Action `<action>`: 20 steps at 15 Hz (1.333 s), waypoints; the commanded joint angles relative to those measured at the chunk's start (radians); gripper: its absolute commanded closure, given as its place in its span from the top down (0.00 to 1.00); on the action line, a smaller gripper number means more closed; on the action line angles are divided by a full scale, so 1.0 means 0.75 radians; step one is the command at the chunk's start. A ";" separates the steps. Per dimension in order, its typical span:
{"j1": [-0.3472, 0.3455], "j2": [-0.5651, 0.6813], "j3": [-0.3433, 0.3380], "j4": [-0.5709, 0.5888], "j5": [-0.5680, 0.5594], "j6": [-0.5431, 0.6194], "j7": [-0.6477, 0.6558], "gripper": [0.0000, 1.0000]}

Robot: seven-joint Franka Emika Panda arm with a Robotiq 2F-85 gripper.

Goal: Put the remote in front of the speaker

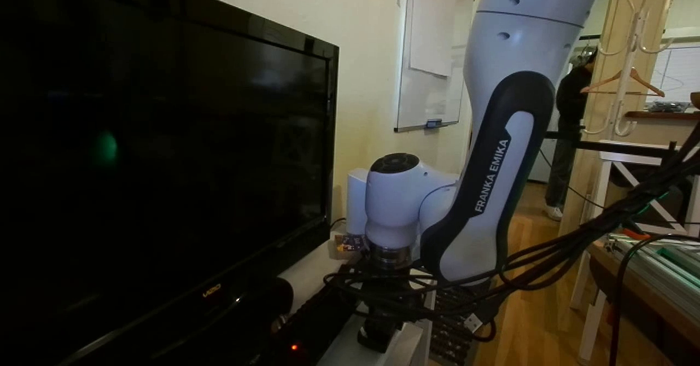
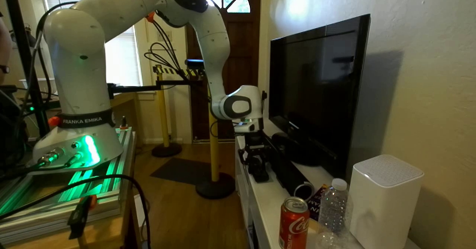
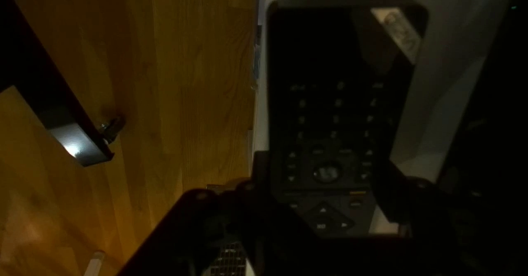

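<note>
The black remote (image 3: 330, 115) fills the middle of the wrist view, buttons facing the camera. My gripper (image 3: 324, 166) has a finger against each long side of it and appears shut on it. In both exterior views the remote (image 2: 259, 172) (image 1: 373, 337) shows as a dark slab under the gripper (image 2: 256, 156), close over the white stand; I cannot tell if it touches. The long black speaker (image 2: 288, 169) lies beside it, on the TV side. The speaker also shows in an exterior view (image 1: 322, 322) and as a dark strip in the wrist view (image 3: 482, 144).
A large TV (image 2: 316, 85) stands behind the speaker on the white stand (image 2: 266, 197). A red can (image 2: 294, 223), a clear bottle (image 2: 333, 204) and a white box (image 2: 385, 200) stand at one end. A dark patterned thing on the floor and loose cables (image 1: 558, 262) are near the gripper.
</note>
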 commanded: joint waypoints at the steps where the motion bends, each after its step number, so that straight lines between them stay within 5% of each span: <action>1: -0.008 0.038 -0.024 0.088 0.027 -0.021 -0.026 0.36; 20: -0.126 0.076 -0.032 0.124 0.015 -0.116 -0.069 0.36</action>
